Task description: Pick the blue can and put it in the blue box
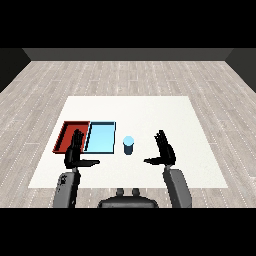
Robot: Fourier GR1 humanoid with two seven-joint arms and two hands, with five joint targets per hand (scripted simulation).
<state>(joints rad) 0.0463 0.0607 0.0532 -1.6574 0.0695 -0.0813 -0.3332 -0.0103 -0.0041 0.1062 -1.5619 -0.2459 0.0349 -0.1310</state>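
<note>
While the blue can (128,145) stands upright on the white surface (165,112), just right of the light blue tray (100,137), both hands are released. The right hand (165,150) sits apart from the can with bare surface between; the left hand (75,152) overlaps the red tray (69,132) near the surface's left edge.

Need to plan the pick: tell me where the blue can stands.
The blue can stands upright on the white table, just right of the light blue tray, between both hands.
</note>
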